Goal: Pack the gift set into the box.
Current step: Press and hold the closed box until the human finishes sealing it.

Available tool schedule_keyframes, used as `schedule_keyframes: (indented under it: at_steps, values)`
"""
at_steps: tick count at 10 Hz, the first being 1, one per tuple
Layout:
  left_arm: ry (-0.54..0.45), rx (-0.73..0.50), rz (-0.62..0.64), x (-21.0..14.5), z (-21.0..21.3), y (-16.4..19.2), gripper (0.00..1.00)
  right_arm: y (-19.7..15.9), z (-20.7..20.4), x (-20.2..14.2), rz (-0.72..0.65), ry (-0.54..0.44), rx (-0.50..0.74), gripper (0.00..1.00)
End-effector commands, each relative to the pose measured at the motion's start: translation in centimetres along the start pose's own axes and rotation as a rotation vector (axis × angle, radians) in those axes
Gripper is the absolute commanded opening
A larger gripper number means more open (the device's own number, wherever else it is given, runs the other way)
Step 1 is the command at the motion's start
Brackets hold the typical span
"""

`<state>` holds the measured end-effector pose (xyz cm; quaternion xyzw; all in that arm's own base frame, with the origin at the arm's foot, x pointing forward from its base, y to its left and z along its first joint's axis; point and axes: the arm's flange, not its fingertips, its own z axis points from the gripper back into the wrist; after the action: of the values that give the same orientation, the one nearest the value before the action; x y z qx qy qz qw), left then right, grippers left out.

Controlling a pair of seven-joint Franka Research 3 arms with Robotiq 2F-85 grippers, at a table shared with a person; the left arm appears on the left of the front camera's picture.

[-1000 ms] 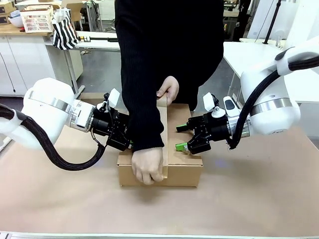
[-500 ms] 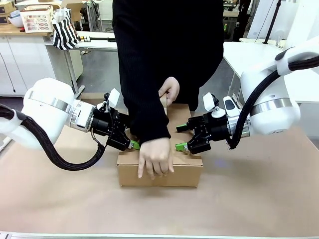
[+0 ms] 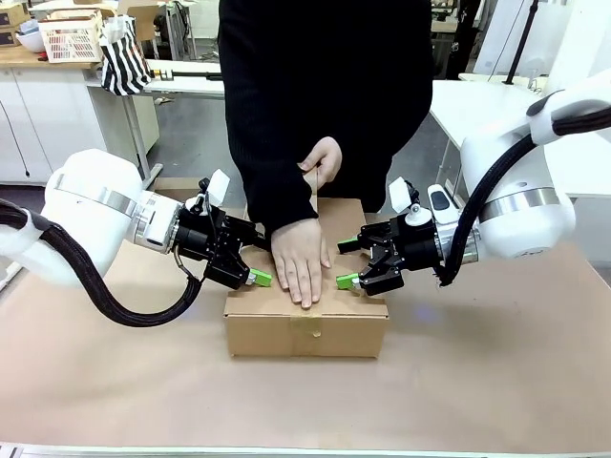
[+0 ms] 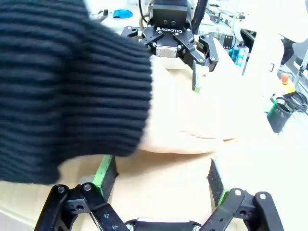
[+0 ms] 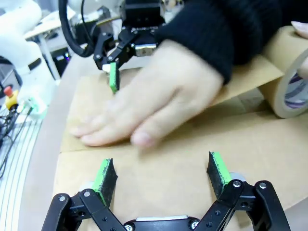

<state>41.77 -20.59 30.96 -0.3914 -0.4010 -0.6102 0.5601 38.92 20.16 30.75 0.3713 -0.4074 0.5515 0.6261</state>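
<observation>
The box (image 3: 305,315) is pressed shut between the spread, empty left gripper (image 3: 256,278) and right gripper (image 3: 346,281); the gift set is presumably hidden inside. The person's hand (image 3: 301,260), smoothing tape, could be struck if either gripper is moved inward.

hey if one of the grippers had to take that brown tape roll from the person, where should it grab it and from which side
Judging by the right wrist view, the tape roll is held upright, its open ring partly showing. The right gripper, nearest and open, could likely pinch the lower band, one finger inside the ring, coming from below, away from the person's hand on top.
</observation>
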Motion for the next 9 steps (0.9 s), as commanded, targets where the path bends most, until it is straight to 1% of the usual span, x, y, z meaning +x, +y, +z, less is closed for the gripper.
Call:
schedule_keyframes:
  at_steps: [1,9]
  values:
    - [-0.006,-0.001,0.015,-0.15,0.04,-0.03,1.0,0.1,-0.1,-0.06,0.025,0.008,-0.004,1.0]
    - [-0.006,-0.001,0.015,-0.15,0.04,-0.03,1.0,0.1,-0.1,-0.06,0.025,0.008,-0.004,1.0]
